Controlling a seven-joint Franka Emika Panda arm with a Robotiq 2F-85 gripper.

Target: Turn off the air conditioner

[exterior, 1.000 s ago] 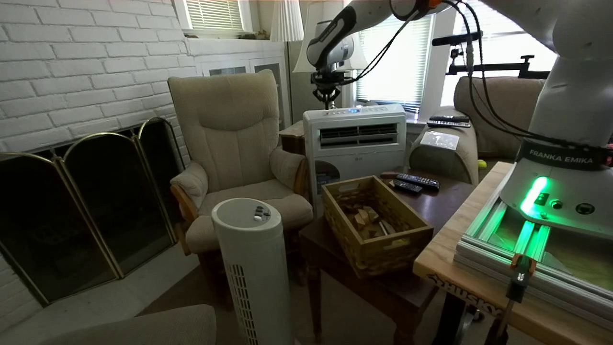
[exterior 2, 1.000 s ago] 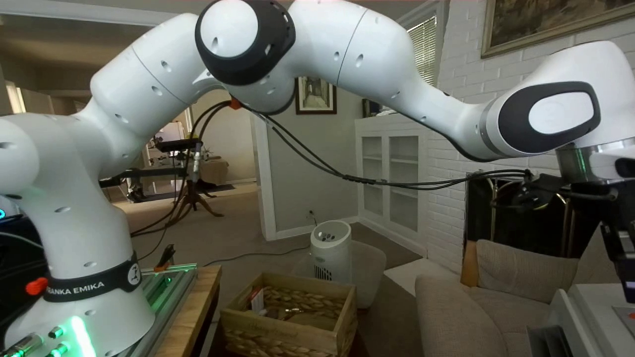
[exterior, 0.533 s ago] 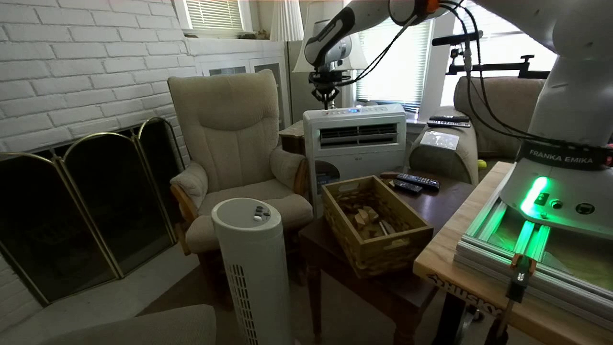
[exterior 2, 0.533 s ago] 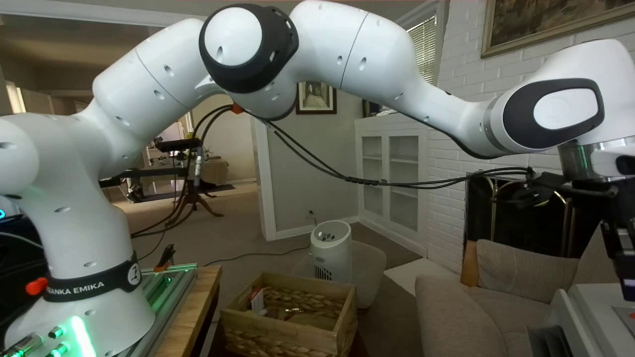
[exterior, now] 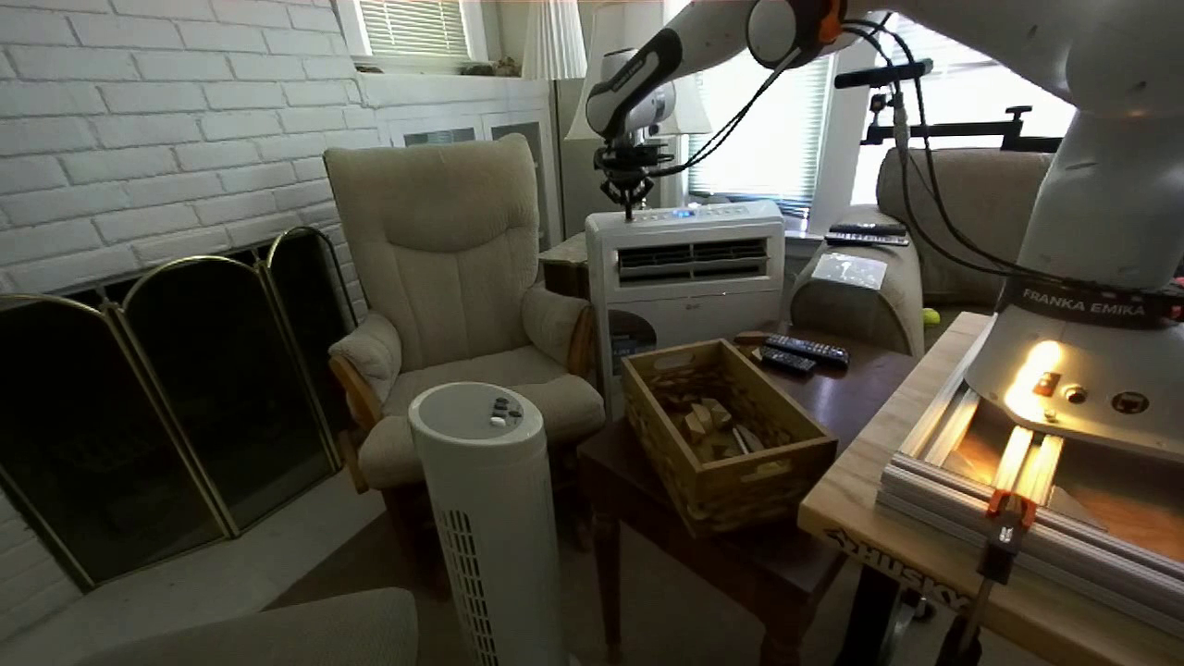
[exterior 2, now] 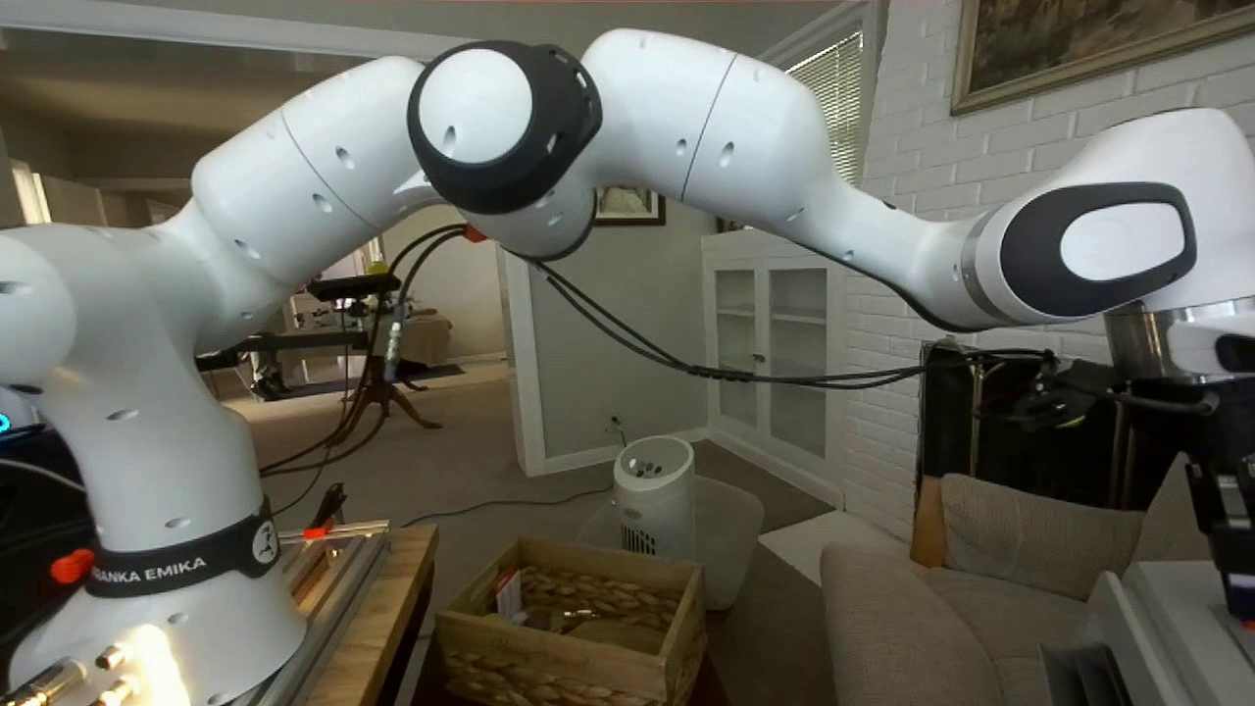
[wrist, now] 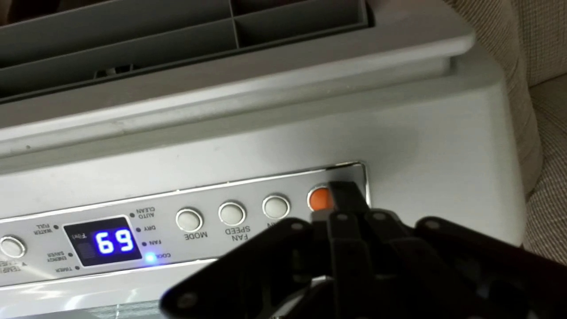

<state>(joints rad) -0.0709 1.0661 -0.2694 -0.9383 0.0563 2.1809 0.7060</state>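
Observation:
The air conditioner (exterior: 694, 324) is a white boxy unit with a slatted grille, standing beside the armchair. Its corner shows at the lower right of an exterior view (exterior 2: 1162, 628) and its control panel fills much of the wrist view (wrist: 261, 146). The display (wrist: 106, 241) reads 69 in blue and the COOL light (wrist: 150, 257) is lit. My gripper (wrist: 347, 196) is shut and empty, its fingertips together over the right part of the orange button (wrist: 319, 198) at the panel's end. In an exterior view the gripper (exterior: 629, 211) points down at the unit's top. Whether the tip touches the button I cannot tell.
A beige armchair (exterior: 444, 268) stands beside the unit. A wicker-sided wooden crate (exterior: 731, 435) and remotes (exterior: 805, 350) lie on a dark side table (exterior: 860, 393). A white tower fan (exterior: 490, 527) stands in front. White buttons (wrist: 275, 207) line the panel beside the orange one.
The arm and gripper have moved down, bringing the fingertips to the panel on top of the air conditioner. The robot's base light has gone from green to yellowish white.

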